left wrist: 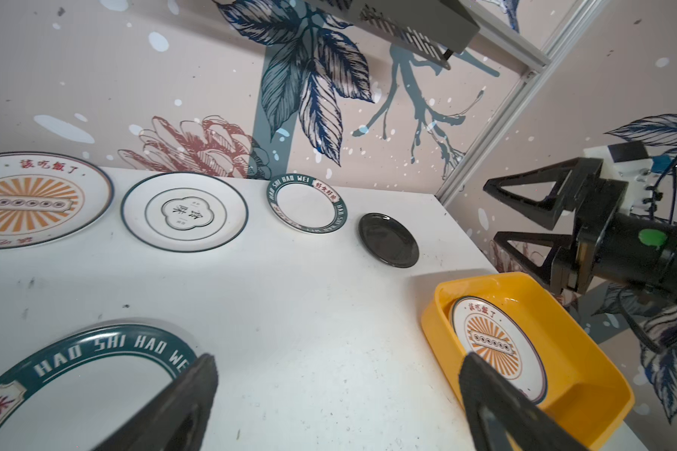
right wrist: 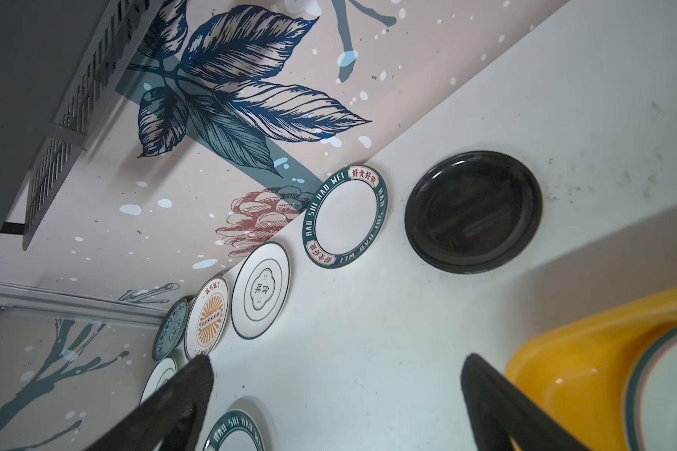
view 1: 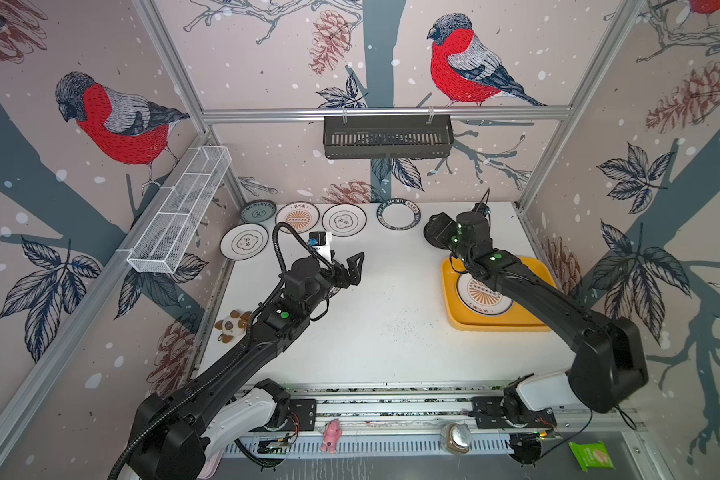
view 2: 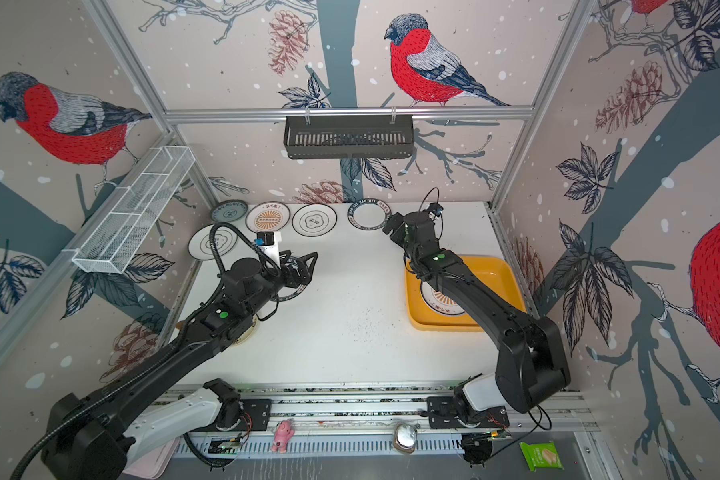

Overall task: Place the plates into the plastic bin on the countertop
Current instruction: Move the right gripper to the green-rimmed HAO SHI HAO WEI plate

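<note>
My left pincer point(left wrist: 335, 363) hangs spread and empty over the lettered plate point(left wrist: 75, 375), which lies well below its tips. My right pincer point(right wrist: 337, 363) is also spread and empty. The black plate point(right wrist: 473, 211) lies flat just ahead of it, round, so there is no axis to match. The bin point(view 1: 499, 325) sits beside and back from those tips, with one sunburst plate point(left wrist: 489, 339) inside. I judge the right arm nearer.
</note>
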You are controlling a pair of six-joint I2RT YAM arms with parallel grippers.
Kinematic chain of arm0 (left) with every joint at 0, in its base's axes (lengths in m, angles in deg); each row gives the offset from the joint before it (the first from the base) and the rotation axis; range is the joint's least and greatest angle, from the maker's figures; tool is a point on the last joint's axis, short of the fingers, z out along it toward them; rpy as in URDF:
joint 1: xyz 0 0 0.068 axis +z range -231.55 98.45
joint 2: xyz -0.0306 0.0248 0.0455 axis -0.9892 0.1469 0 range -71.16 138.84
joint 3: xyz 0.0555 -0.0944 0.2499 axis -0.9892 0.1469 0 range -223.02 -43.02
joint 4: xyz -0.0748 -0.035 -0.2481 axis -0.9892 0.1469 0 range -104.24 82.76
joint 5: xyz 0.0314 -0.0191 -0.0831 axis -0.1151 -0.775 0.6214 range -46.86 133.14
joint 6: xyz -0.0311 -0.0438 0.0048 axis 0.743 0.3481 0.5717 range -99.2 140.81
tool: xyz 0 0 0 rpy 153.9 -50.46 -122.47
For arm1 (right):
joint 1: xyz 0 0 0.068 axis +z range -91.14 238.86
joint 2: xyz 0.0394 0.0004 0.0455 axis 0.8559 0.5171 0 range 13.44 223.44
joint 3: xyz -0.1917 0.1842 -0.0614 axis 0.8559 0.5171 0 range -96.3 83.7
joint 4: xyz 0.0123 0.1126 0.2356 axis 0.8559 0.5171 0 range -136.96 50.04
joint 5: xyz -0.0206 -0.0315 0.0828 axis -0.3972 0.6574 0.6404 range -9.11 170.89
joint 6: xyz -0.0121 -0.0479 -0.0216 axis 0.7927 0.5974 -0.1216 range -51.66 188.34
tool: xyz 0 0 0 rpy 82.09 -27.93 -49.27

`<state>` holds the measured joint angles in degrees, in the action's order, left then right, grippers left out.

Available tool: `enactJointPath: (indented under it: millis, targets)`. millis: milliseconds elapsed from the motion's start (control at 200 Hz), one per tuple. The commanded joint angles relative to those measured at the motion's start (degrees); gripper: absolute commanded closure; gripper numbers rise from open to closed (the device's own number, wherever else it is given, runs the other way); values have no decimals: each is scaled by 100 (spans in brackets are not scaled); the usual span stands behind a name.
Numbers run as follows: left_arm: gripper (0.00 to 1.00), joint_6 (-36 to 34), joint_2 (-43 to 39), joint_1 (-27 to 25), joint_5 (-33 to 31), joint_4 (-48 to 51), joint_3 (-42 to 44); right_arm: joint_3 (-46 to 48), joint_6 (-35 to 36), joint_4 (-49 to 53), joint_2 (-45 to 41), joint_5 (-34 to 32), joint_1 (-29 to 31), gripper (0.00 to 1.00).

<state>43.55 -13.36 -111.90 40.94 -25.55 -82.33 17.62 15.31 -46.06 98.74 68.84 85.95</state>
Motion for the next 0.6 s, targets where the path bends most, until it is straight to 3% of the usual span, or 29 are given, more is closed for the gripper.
enactJointPath:
  millis: [0,245,595]
  targets:
    - [3,163,-4,176,-222,-375,81,-421,-173,-293,488,99,47,0]
    - [3,573,402,783,51,-776,238,-1521,-240,31,1680,327,0,0]
    - [4,873,1021,1237,-226,-1224,147,-2490,-421,23,3029,1024,-215,2]
